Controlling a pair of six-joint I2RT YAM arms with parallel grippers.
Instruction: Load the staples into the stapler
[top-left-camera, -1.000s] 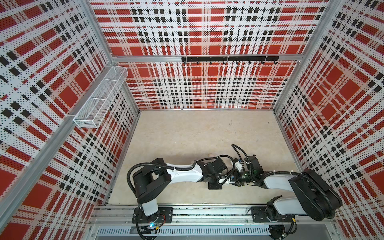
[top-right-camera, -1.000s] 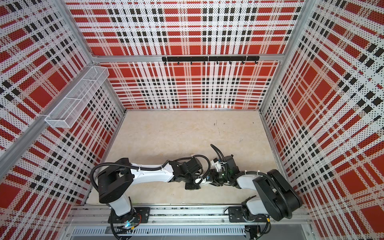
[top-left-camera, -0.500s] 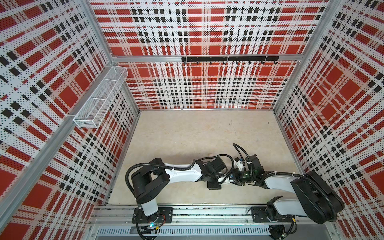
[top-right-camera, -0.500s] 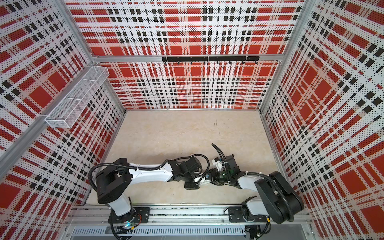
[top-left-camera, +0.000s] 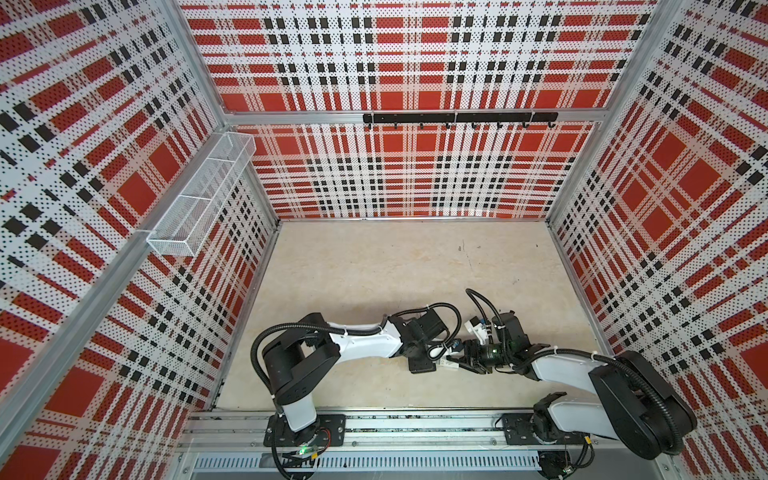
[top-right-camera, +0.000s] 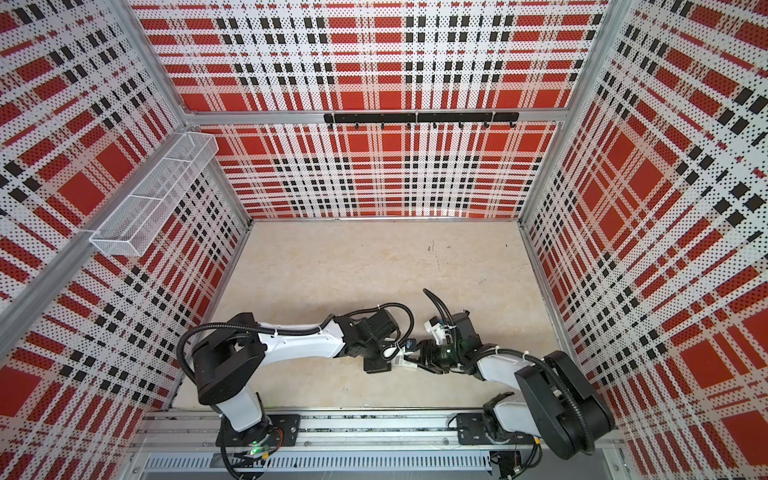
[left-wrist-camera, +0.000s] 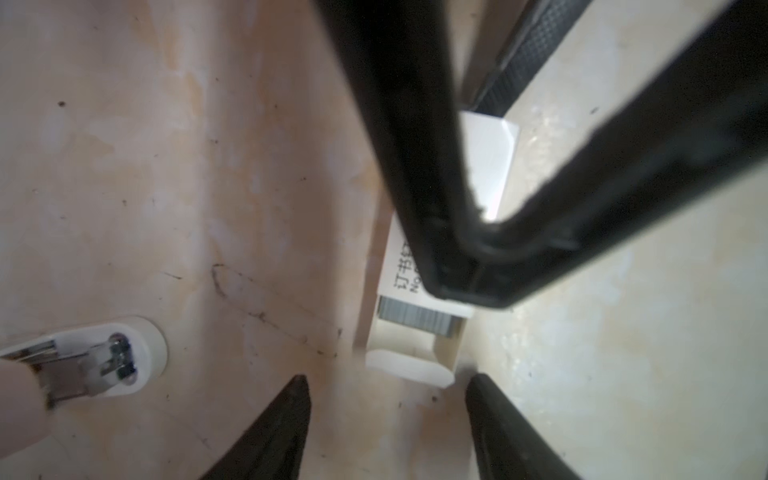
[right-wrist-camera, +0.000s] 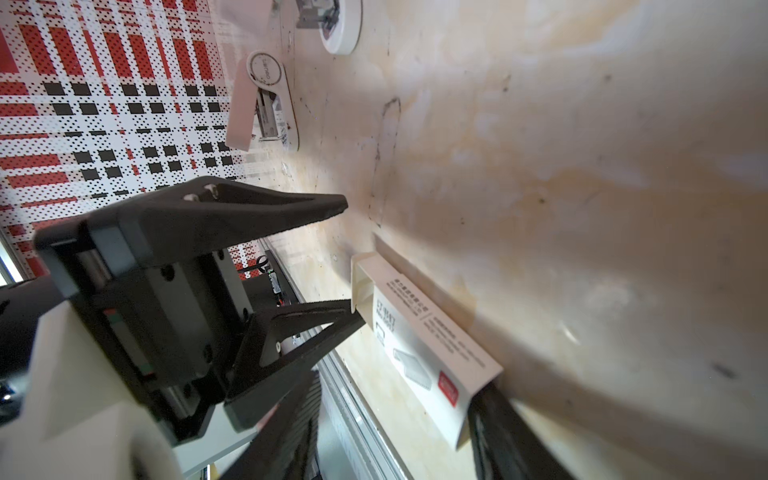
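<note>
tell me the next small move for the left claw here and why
Probably close the left claw on the end of the tray and draw it further out. The claw is open with a tip either side of that end, and the staples show only partly beyond the sleeve.

We see the staples (left-wrist-camera: 415, 318) as dull grey ribbed metal, the tray (left-wrist-camera: 409, 365) as plain matt white card, and the sleeve (right-wrist-camera: 428, 345) as smooth printed card with a slight sheen. The stapler (left-wrist-camera: 141, 345) is smooth pale plastic with shiny metal inside. The table (left-wrist-camera: 166, 166) is slightly glossy beige, stained and scuffed.
</note>
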